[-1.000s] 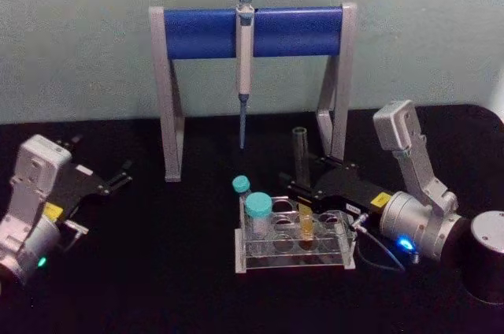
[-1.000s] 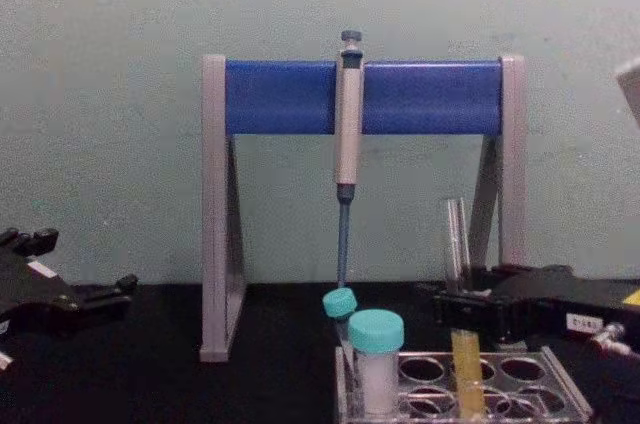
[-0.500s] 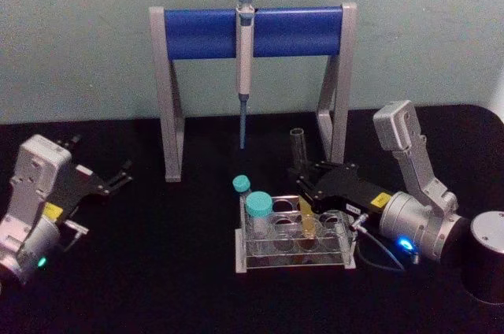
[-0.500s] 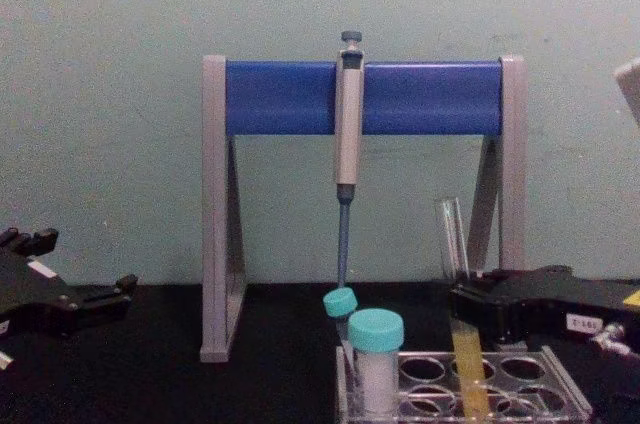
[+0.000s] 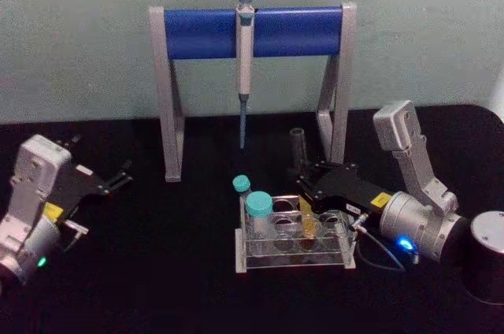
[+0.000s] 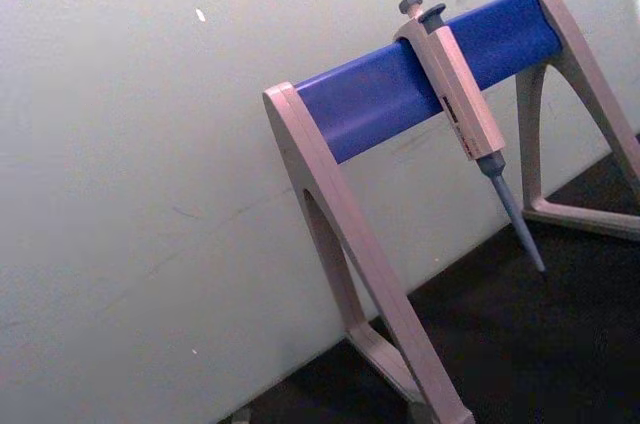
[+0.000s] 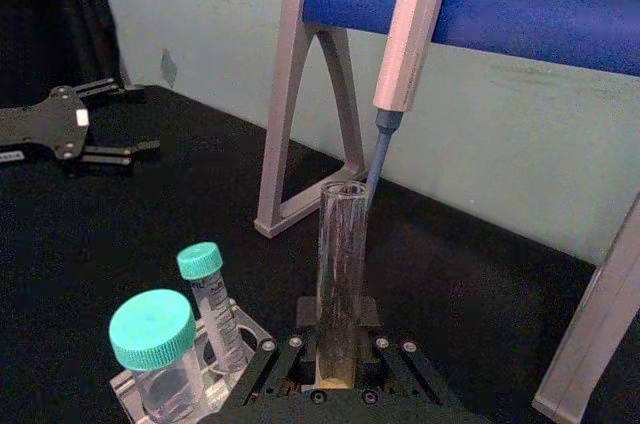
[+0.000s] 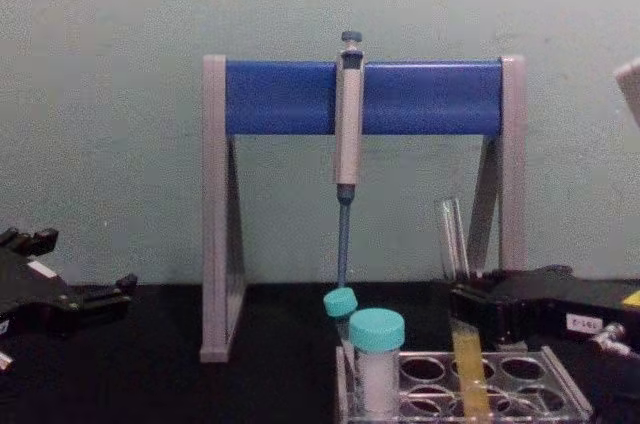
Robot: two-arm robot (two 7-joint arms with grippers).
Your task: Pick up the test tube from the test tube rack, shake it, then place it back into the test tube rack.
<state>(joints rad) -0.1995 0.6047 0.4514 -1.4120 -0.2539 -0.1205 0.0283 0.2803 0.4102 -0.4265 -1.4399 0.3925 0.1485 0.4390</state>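
One second ago the test tube [image 7: 340, 264] stood straight. Now your right hand [image 5: 305, 186] pinches it, tipped, ready to lift.

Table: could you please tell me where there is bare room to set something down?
Free: the table between the left gripper and the rack, and along its front edge. Crowded: the rack, where the right gripper grips the tube.

Grey-legged pipette stand [image 5: 197, 32] with blue crossbar at upper centre, grey-blue pipette [image 5: 245, 58] hanging from its middle, tip down, large teal-capped vial [image 5: 258, 209] just below centre, small teal-capped vial [image 5: 241, 185] close behind it, black table [image 5: 157, 271], pale green wall [image 5: 79, 35] across the top
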